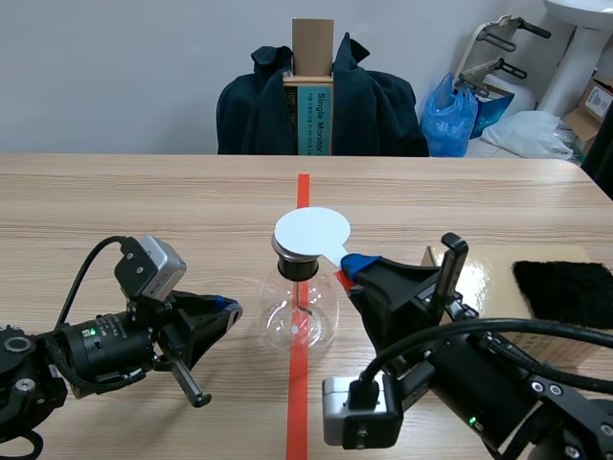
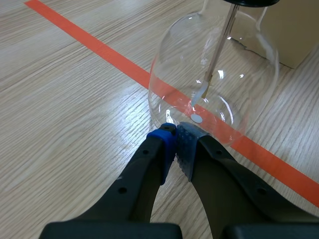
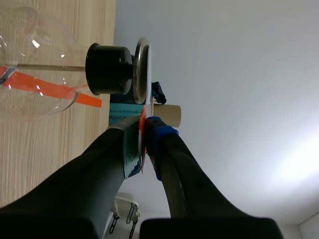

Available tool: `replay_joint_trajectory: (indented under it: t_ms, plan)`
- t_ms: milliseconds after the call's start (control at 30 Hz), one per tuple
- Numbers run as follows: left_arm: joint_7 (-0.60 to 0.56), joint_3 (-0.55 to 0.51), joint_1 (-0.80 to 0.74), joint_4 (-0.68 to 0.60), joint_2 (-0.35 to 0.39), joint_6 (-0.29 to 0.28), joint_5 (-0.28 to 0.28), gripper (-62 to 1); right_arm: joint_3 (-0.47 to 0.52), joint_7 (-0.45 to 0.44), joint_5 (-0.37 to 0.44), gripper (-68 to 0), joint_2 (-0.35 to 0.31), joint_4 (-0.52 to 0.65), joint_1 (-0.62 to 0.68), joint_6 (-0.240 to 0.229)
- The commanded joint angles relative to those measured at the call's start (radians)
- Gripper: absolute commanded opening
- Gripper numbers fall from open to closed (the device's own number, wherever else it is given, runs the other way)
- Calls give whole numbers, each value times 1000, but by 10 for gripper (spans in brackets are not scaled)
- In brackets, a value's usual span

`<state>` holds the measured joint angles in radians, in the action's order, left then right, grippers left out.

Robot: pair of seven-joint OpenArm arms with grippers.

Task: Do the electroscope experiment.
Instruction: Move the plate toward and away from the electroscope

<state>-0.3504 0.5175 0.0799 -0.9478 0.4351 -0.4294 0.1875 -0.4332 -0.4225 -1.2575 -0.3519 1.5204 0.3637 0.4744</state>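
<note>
A pale wood-grain bench (image 1: 144, 201) is seen running away towards a grey wall (image 1: 115, 67); an orange-red tape line (image 1: 298, 393) is laid down its middle.

Nearest, the left hand (image 2: 175, 135) is held low over the bench; it is clenched on nothing, its blue and grey pads pressed together, and its tips are set just beside the lower wall of the glass. The right hand (image 1: 352, 264) is brought in from the other side at the height of the neck; it is clamped on the thin stem of a white round paddle (image 1: 312, 231). The paddle's disc is held flat over the top of the electroscope (image 1: 299, 316), so that the top plate is mostly hidden in the scene view; whether the two are touching cannot be told.

To the right a cardboard box (image 1: 490, 273) is stood on the bench, its near part covered by the right arm; a black fur cloth (image 1: 565, 292) is laid on it.

The electroscope is placed on the tape line, between the two hands; it is a round clear flask closed by a black stopper (image 1: 295, 269). Inside, a thin metal rod (image 2: 222, 45) is hung from the stopper, and pale foil leaves (image 2: 201, 93) are carried at its lower end, clear of the glass.

Beyond the bench a chair draped with a dark jacket (image 1: 374, 110) is seen, an upright carton (image 1: 313, 48) propped on it; further right a blue plastic bag (image 1: 448, 117) and a white pedestal (image 1: 575, 57) are set against the wall.
</note>
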Motion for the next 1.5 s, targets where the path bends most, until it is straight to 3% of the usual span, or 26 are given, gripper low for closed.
replay_joint_trajectory:
  t_ms: [0,367,867,1067,1233,1467]
  plan:
    - [-19,-5,0,-20,-2,-2,10,-590,8,-11,0,-667,-6,19,-9,11]
    - [-19,-5,0,-20,-2,-2,10,-590,8,-2,0,-667,-6,19,-9,11]
    - [-19,-5,0,-20,-2,-2,10,-590,8,340,0,-667,-6,19,-9,11]
    - [-19,-5,0,-20,-2,-2,10,-590,8,423,0,-667,-6,19,-9,11]
    - [-19,-5,0,-20,-2,-2,10,-590,8,409,0,-667,-6,19,-9,11]
    - [-19,-5,0,-20,-2,-2,10,-590,8,288,0,-667,-6,19,-9,11]
